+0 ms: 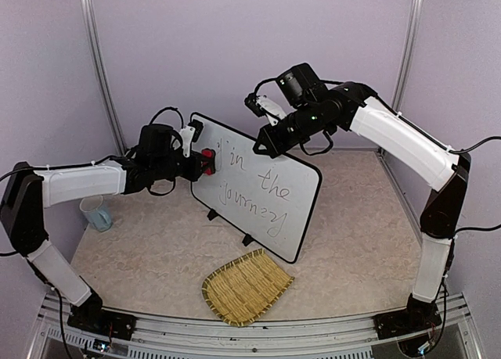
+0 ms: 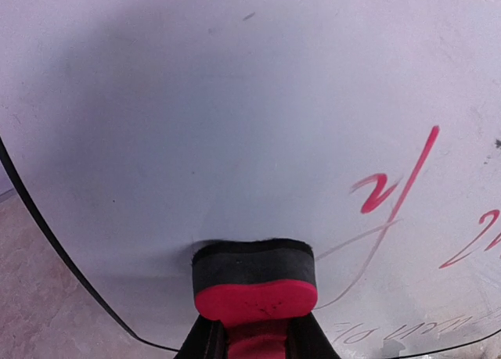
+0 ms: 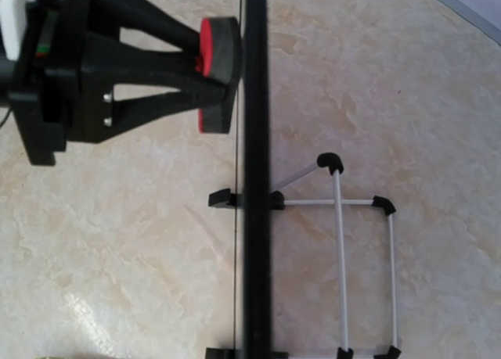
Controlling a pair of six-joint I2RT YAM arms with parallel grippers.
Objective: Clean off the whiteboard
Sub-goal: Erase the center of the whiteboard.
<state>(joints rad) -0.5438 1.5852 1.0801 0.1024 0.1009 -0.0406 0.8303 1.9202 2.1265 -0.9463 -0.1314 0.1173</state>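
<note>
Contact: red-and-black felt eraser block (image 2: 254,285) flat on large white black-rimmed whiteboard (image 1: 274,210).
Left tool (image 1: 205,162) nearly closed, gripping eraser at board's far-left end; board upright on beige desk (image 1: 352,242), long axis far-left to near-right, handwriting (image 1: 275,183) all rightward of eraser. Right tool (image 1: 264,144) shut at top rim; hold on rim unclear.

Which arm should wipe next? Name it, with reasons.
Left. The left gripper holds the red-and-black eraser pad against the black-rimmed white whiteboard beside the dark handwriting; the right gripper sits at its top edge, no eraser.
</note>
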